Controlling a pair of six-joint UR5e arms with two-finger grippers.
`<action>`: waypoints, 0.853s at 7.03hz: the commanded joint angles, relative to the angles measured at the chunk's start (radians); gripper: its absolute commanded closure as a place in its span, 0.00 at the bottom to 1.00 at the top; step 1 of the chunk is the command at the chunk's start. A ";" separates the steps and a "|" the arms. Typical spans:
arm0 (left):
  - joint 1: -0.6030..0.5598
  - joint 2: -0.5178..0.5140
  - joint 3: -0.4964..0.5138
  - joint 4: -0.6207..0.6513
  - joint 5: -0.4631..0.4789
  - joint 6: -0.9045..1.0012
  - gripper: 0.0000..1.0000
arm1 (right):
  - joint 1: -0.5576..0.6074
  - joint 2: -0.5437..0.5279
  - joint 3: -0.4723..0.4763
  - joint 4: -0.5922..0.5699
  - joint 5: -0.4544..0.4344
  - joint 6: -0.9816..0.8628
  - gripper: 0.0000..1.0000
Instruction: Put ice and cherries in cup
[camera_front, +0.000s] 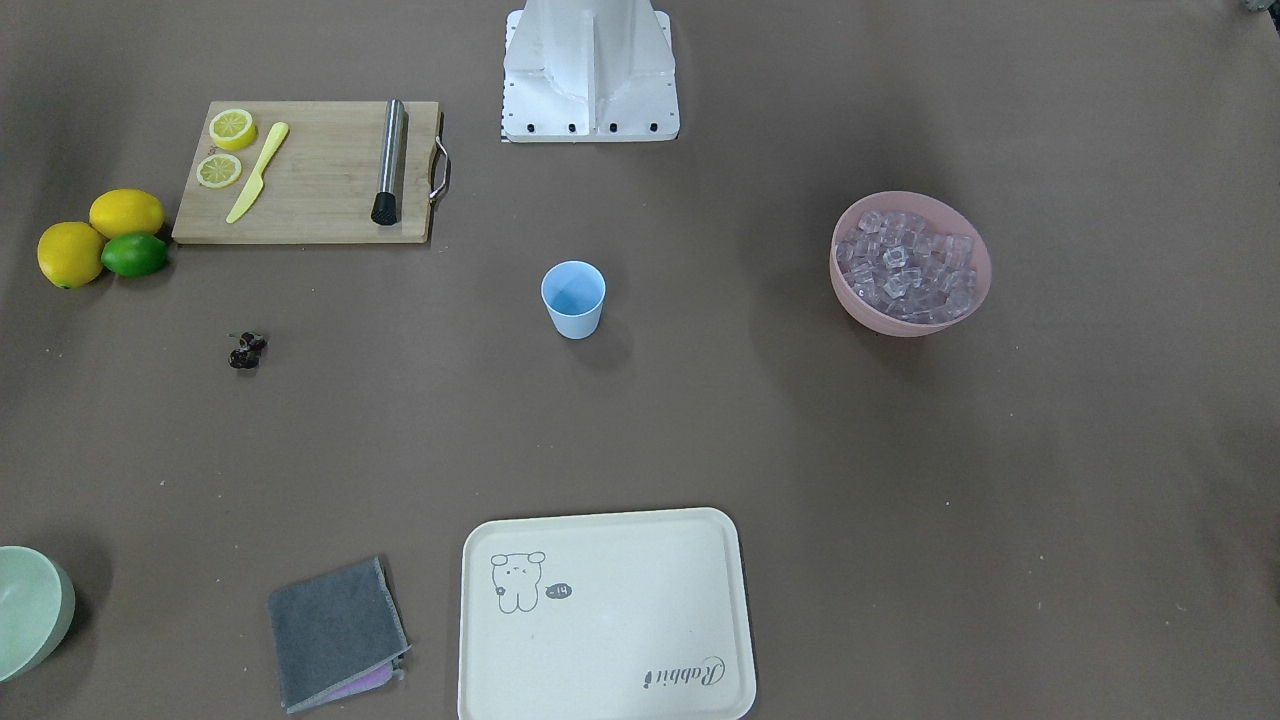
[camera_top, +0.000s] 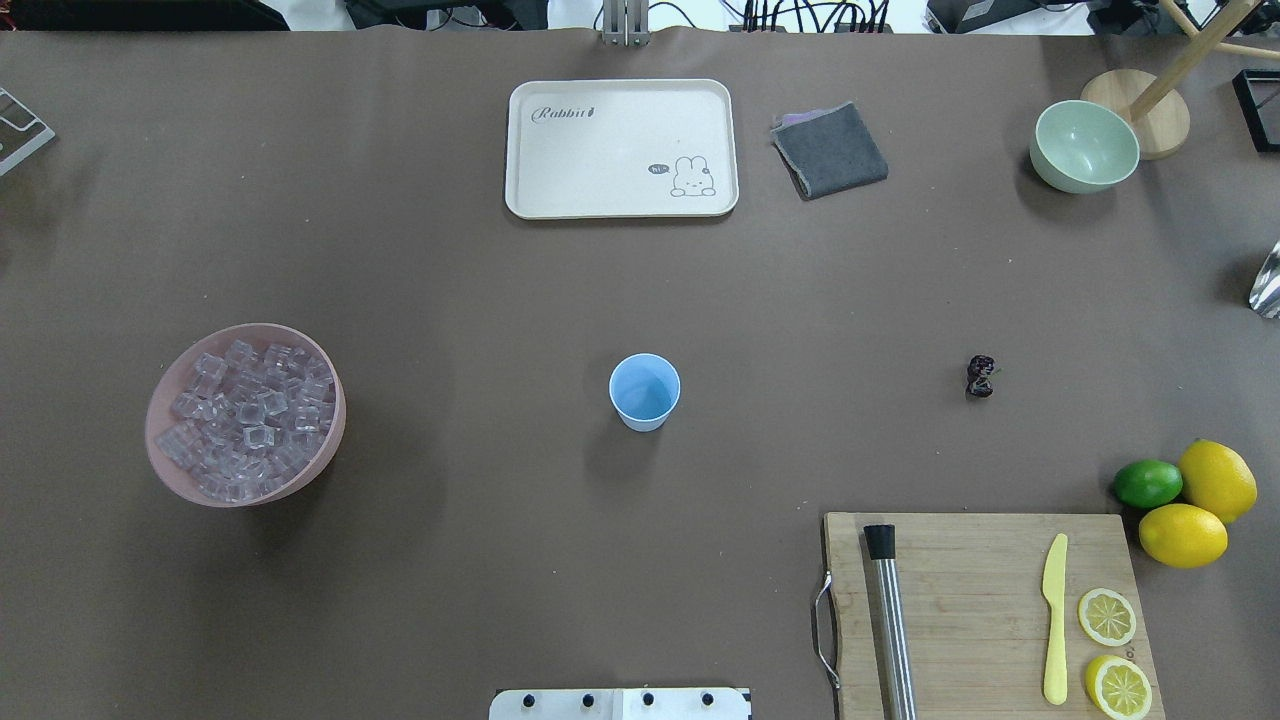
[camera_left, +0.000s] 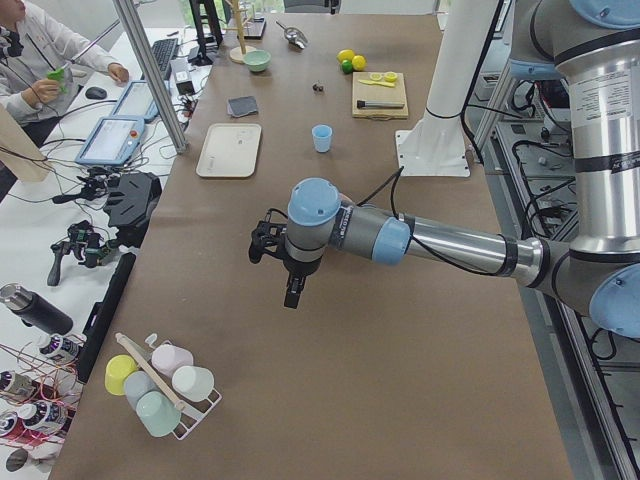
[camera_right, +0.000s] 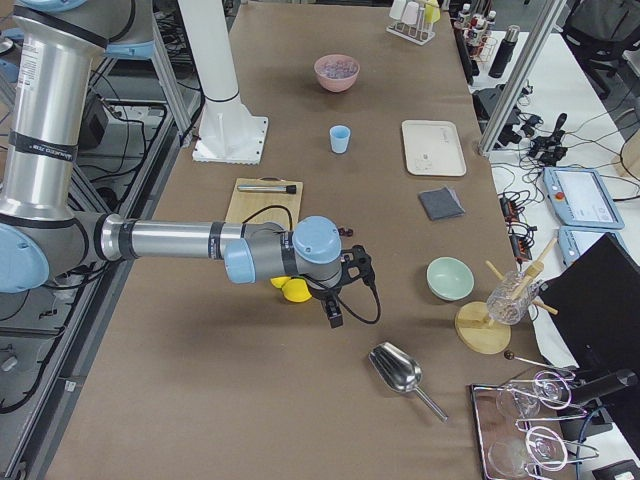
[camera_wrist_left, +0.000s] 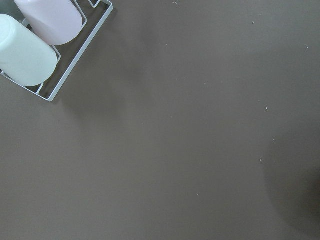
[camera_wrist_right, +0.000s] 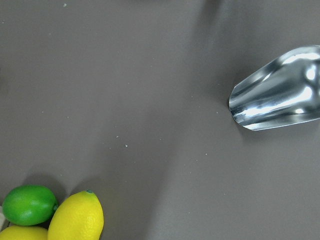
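Nothing of the job is done yet. Nearest me, on my left, the ice (camera_top: 245, 415) lies heaped in the pink bowl (camera_top: 325, 460). The cup (camera_top: 644, 392) stands upright and empty mid-bench, well apart from it. Slightly farther, to my right, the cherries (camera_top: 980, 376) lie loose on the bench (camera_top: 450, 560). Both have yet to go in.

My left gripper (camera_left: 292, 290) hangs over bare bench, my right gripper (camera_right: 334, 312) near a metal scoop (camera_right: 398, 372). I see neither holding anything, and cannot tell whether their jaws are apart or together.
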 joint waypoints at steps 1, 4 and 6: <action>0.011 -0.001 0.005 0.000 0.002 0.001 0.02 | -0.001 0.002 0.000 0.001 -0.001 0.000 0.00; 0.025 0.000 0.007 0.002 -0.004 -0.002 0.03 | -0.002 0.004 0.000 0.001 -0.001 0.000 0.00; 0.026 -0.004 -0.002 -0.006 -0.012 0.004 0.04 | -0.002 0.002 -0.002 0.017 0.004 -0.005 0.00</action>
